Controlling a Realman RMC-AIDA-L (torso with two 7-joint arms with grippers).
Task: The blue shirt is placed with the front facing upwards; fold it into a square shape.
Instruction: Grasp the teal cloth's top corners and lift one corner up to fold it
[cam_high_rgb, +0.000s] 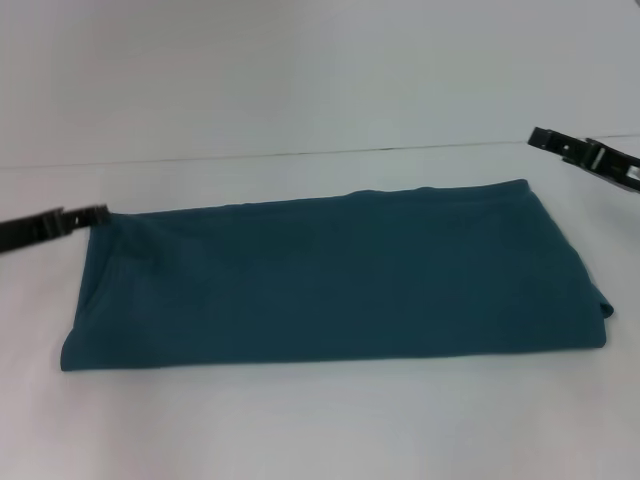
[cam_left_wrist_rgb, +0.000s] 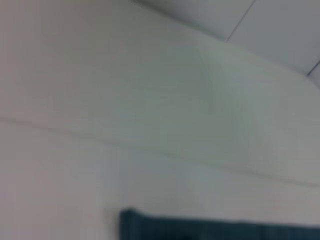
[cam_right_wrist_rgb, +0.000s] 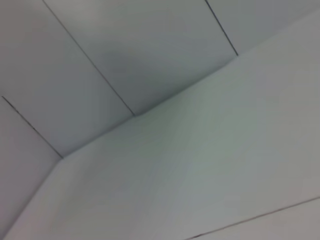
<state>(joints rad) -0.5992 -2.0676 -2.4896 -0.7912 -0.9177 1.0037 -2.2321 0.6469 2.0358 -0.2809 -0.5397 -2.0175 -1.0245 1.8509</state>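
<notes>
No print or label shows on the shirt, folded into a long band across the counter. Left gripper hovers above its far left corner; right gripper hangs apart. I cannot tell either's finger state.

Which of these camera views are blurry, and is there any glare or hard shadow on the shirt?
Head view: fairly sharp, light even, no glare; the blue shirt casts only a thin soft shadow on the table. Left wrist view: heavily blurred, the shirt just a smeared dark strip at the edge. Right wrist view: soft, showing only pale surfaces and thin seam lines.
</notes>
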